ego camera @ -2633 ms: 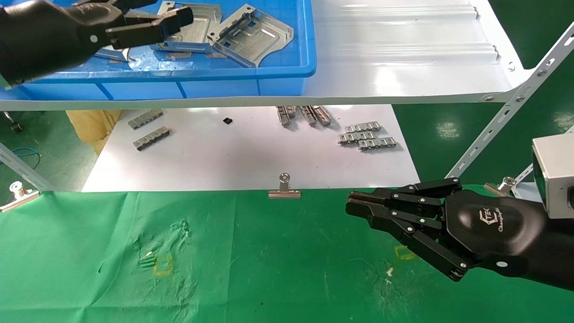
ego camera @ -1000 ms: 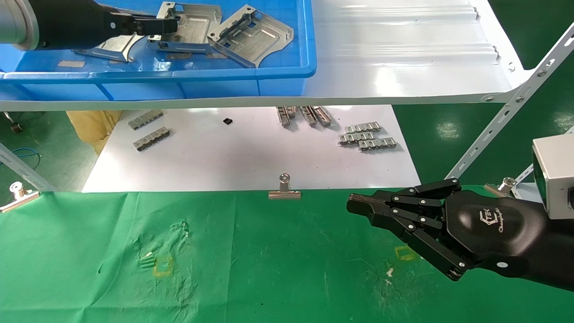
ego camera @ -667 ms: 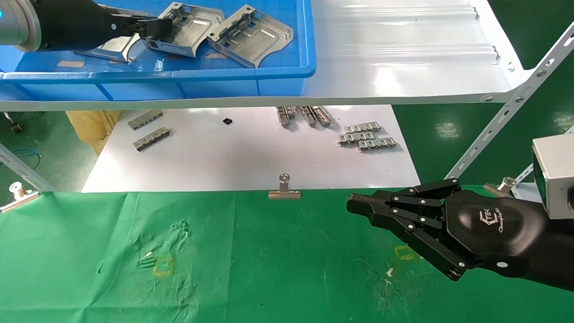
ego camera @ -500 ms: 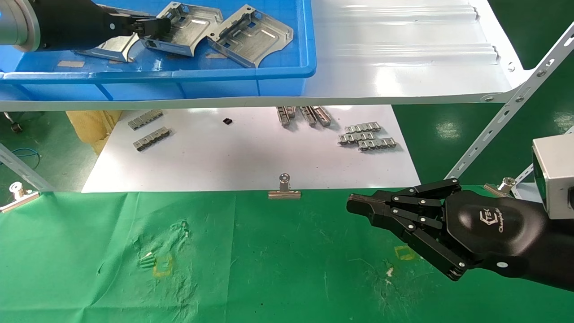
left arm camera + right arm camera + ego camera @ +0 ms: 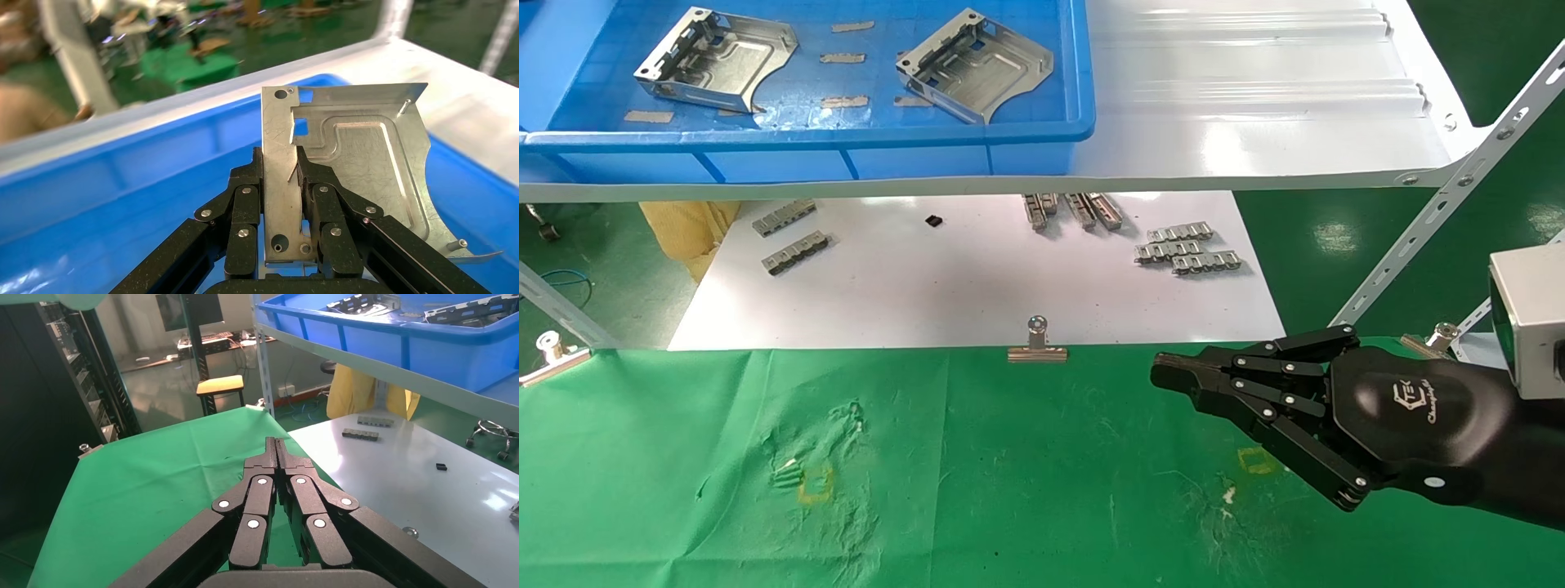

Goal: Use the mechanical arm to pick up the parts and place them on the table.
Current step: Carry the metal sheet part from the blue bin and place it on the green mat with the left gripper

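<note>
In the left wrist view my left gripper [image 5: 280, 165] is shut on the upright wall of a shiny silver bracket [image 5: 367, 159] and holds it above the blue tray [image 5: 122, 177]. The left arm and this bracket are out of the head view. Two more brackets lie in the tray [image 5: 846, 155], one at the left [image 5: 715, 57] and one at the right [image 5: 975, 64]. My right gripper [image 5: 1173, 377] is shut and empty, parked over the right side of the green table [image 5: 1009, 490]; it also shows in the right wrist view [image 5: 275, 444].
The tray stands on a white shelf [image 5: 1254, 106] with a slanted metal brace [image 5: 1442, 204] at the right. Below it a glossy white board [image 5: 977, 278] carries grey linked strips [image 5: 1187, 249]. A silver binder clip [image 5: 1037, 347] sits at the cloth's far edge.
My left gripper, shut on the middle bracket in the tray, has lifted it up and out of the head view. Two brackets stay in the tray. The right arm has not moved.
</note>
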